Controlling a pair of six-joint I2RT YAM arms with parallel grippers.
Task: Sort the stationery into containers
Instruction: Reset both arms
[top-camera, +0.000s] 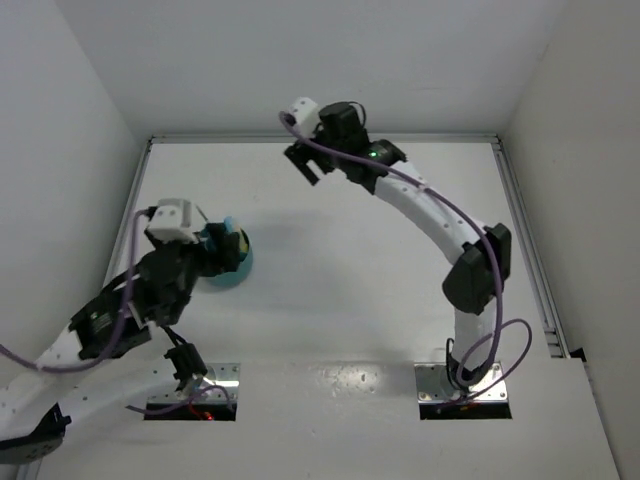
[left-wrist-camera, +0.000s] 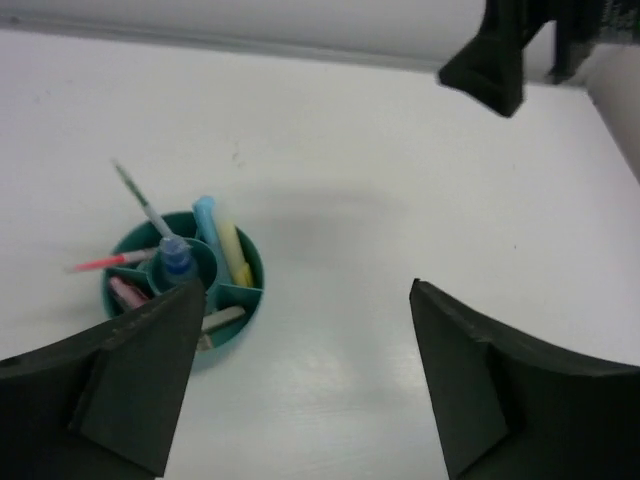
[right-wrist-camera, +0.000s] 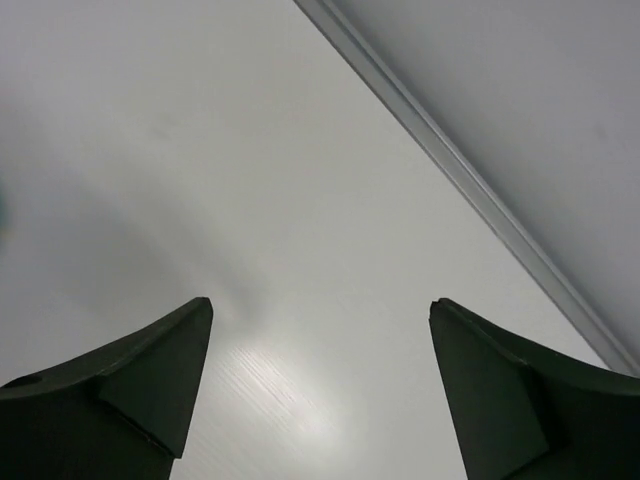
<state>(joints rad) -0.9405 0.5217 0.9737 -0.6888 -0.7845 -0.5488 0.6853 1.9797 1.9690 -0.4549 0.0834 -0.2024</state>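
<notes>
Closest up are the dark fingers (left-wrist-camera: 130, 380) of the left gripper (left-wrist-camera: 305, 300), spread wide with nothing between them but bare table (left-wrist-camera: 400, 180). Teal cup (left-wrist-camera: 252, 290) stands upright just ahead of the left finger, with its near edge tucked behind that fingertip. Inside it, a light-blue stick (left-wrist-camera: 207, 222) and a yellow stick (left-wrist-camera: 235, 255) lean side by side in the section toward the gap. A blue marker (left-wrist-camera: 176, 255) sits in the middle well with a thin stem poking up and away. The red pen (left-wrist-camera: 100, 264) hangs out over the rim on the far side from the gap, and there's a pink piece (left-wrist-camera: 127, 292) right by the fingertip. A pale bit next to it might be the eraser, too blurry to say. The right gripper (right-wrist-camera: 320, 305) is well ahead of all that, fingers also spread and holding nothing, just table under them and a metal rail (right-wrist-camera: 480, 190) running past its right finger.
</notes>
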